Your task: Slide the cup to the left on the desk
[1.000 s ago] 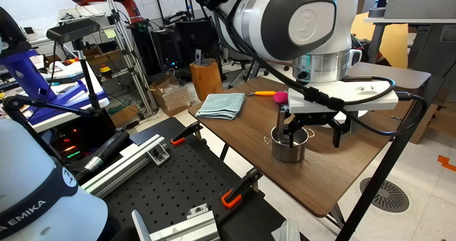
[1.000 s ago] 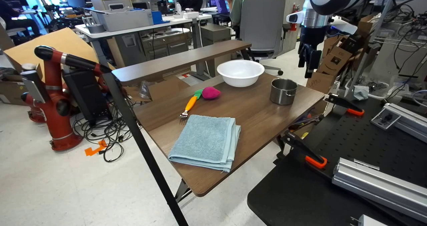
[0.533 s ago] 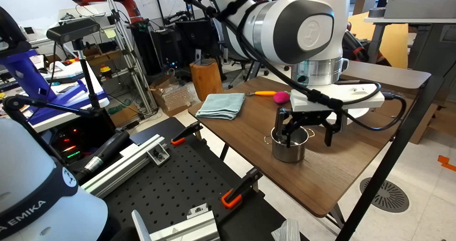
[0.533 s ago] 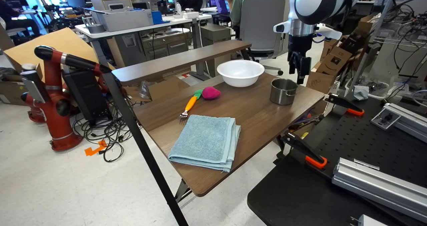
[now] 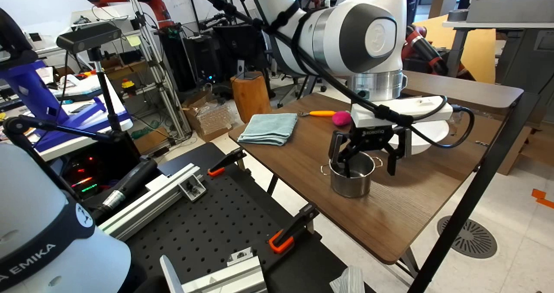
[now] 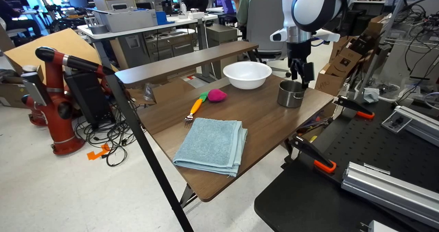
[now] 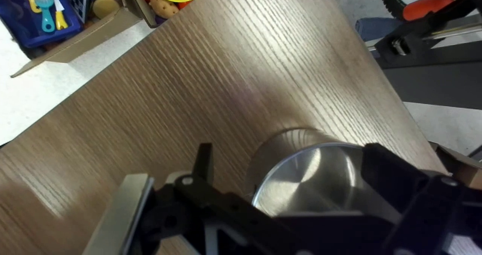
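In an exterior view, left to right: cloth (image 5: 269, 129) on desk (image 5: 402, 206), unmoved. Cup (image 5: 350, 185) sits towards the desk's near edge, unmoved; upright, mouth up, axis vertical, handles out left and right. Gripper (image 5: 369, 174) is further left than a second ago, released, jaws wide, one overlapping the cup's mouth; contact unclear. Bowl (image 5: 435, 130) far right, less hidden now.

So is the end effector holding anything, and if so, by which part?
Nothing is held. The end effector is open, its fingers wide apart, with the cup standing on the desk; whether one finger touches the cup, I can't tell.
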